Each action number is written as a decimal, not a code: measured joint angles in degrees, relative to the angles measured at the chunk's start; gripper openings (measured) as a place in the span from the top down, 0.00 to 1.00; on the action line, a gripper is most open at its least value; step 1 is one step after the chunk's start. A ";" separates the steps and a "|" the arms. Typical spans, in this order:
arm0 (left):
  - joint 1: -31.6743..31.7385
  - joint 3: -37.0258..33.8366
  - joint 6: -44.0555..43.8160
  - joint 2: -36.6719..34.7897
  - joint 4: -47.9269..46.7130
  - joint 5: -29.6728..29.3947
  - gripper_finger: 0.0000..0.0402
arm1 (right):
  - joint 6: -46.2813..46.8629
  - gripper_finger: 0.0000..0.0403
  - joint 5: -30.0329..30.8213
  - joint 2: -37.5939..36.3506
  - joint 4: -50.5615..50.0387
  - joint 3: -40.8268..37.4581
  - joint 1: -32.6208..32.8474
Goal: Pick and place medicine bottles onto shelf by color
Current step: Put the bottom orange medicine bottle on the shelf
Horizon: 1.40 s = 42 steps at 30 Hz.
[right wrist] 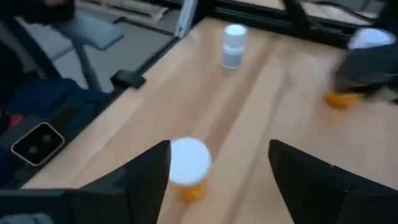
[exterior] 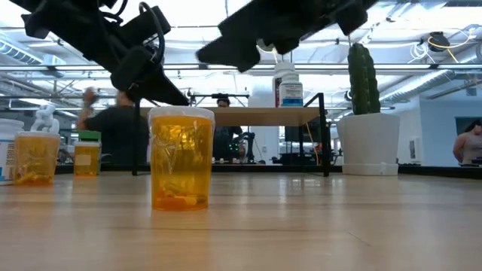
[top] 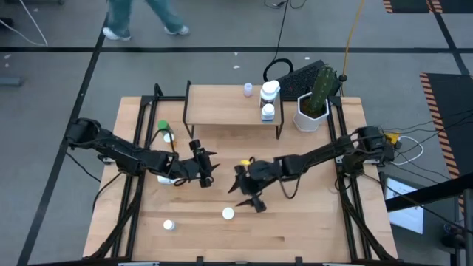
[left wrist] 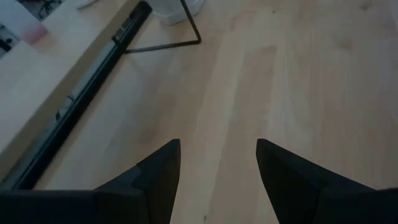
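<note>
Right claw spread, empty, hovering over desk; orange bottle stands upright, white cap up, just ahead, nearer one finger. Right arm nearer; left claw spread

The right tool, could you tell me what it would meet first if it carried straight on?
Most likely the white-capped orange bottle, which sits just ahead of the open right tool; exact depth is unclear.
</note>
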 joint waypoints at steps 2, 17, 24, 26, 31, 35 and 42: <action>0.39 0.02 1.11 -0.03 0.35 -0.07 0.47 | -0.63 0.30 -0.05 3.15 -3.53 3.10 0.93; 5.35 0.02 9.60 -0.03 4.51 1.16 0.47 | -1.60 0.21 -13.25 15.41 -0.12 9.43 0.01; 7.04 0.02 9.33 -0.03 4.66 3.51 0.47 | -1.45 0.22 -17.91 19.88 4.76 9.30 -1.05; 7.02 0.02 9.36 -0.03 4.59 3.67 0.47 | -1.68 0.22 -17.92 19.97 4.77 9.30 -1.18; 6.99 0.02 9.60 -0.03 4.55 3.78 0.47 | -2.68 0.25 -17.88 19.84 5.49 9.30 -1.58; 6.99 0.02 10.07 -0.03 4.53 3.78 0.47 | -2.69 0.35 -17.88 19.84 5.94 9.30 -1.98; 6.99 0.03 9.73 -0.03 3.27 3.36 0.47 | -1.25 0.53 -17.55 17.84 3.74 9.30 -2.38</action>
